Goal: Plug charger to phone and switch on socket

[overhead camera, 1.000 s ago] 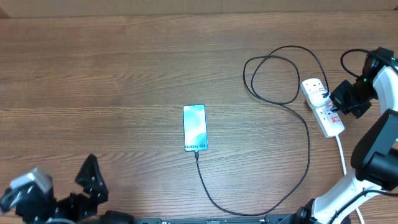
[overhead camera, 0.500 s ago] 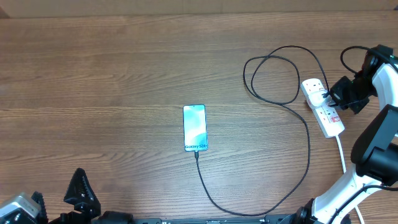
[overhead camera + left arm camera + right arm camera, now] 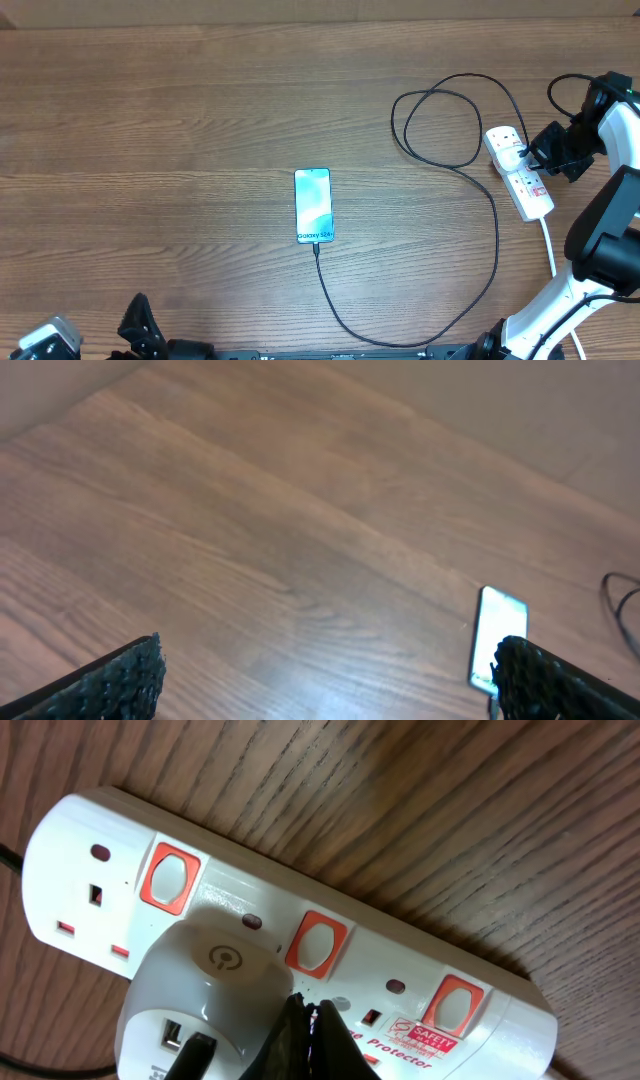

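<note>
The phone (image 3: 313,205) lies flat mid-table with its blue screen lit; the left wrist view shows the phone (image 3: 497,630) ahead on the right. The black charger cable (image 3: 495,250) runs from the phone's lower end, loops right and up to the white socket strip (image 3: 522,180). A white adapter (image 3: 200,990) sits in the socket strip (image 3: 480,1020), with the cable's black connector (image 3: 195,1055) in it. My right gripper (image 3: 308,1010) is shut, its tips resting on the strip just below the middle red switch (image 3: 315,942). My left gripper (image 3: 325,685) is open and holds nothing.
The strip's thick white cord (image 3: 550,250) runs down toward the right arm's base. The left gripper (image 3: 140,320) sits at the table's near left edge. A cable loop (image 3: 440,125) lies left of the strip.
My left arm has drawn back toward the near left edge, mostly leaving the overhead view. The right gripper shifted slightly up along the strip, then held still.
</note>
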### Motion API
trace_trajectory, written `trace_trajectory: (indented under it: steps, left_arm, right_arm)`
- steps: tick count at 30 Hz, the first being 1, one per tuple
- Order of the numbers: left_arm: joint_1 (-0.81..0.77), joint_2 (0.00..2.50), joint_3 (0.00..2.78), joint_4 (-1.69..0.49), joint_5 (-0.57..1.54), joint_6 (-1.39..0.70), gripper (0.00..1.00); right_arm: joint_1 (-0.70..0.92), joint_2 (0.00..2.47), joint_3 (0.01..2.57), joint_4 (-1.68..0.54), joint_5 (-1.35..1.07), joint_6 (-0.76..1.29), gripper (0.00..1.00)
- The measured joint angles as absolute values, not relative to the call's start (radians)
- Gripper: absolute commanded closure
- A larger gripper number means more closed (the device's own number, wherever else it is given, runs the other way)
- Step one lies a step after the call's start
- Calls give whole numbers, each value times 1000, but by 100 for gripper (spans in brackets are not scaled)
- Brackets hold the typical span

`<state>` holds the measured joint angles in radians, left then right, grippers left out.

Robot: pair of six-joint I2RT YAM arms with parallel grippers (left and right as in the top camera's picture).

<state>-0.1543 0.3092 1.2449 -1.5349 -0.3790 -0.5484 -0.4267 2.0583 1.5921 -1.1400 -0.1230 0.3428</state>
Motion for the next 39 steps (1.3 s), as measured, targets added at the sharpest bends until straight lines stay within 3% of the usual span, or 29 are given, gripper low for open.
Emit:
trace_trajectory:
  steps: [30,39]
  left_arm:
    - [-154,309,1245,-1576,-379,-548,0]
    - [-154,309,1245,-1576,-379,-548,0]
  right_arm:
    - [-411,2124,1604,-1093,-73,352,96]
    - [-372,2125,1629,-1272,44,409,96]
